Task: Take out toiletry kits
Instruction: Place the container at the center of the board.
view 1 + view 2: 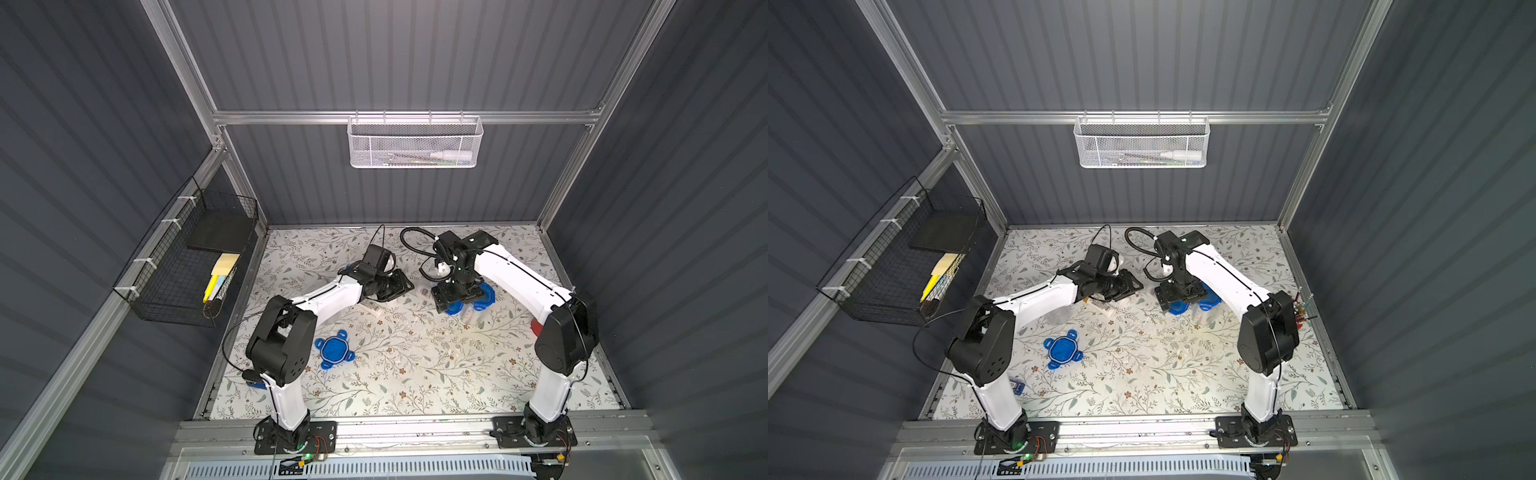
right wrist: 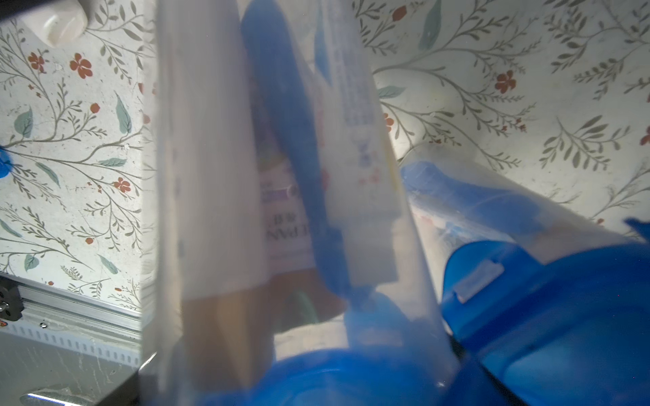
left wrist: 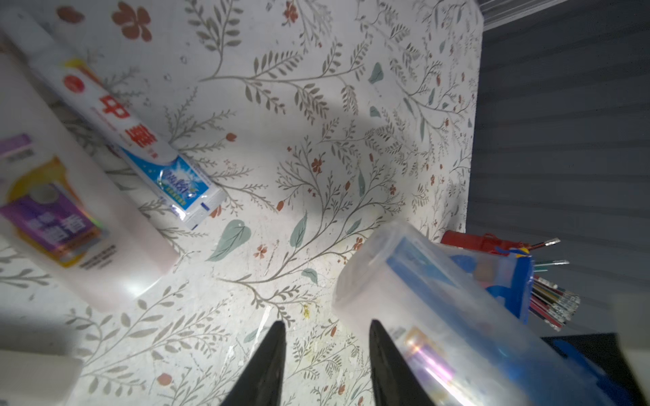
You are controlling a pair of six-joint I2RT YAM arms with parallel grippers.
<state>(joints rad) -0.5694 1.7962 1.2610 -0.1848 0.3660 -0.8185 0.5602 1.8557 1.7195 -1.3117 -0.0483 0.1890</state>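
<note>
Lying flat, toothpaste tube seemingly parallels the blurred white bottle.

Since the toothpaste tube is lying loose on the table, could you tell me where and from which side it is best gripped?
Probably mid-body, from straight above, jaws across its narrow width. The toothpaste tube lies flat on the table, too thin to catch from the side, and a white bottle lies close along one long edge.

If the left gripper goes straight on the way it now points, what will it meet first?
Probably the flowered table, bare ahead of the left gripper; the clear jar is close beside that line.
</note>
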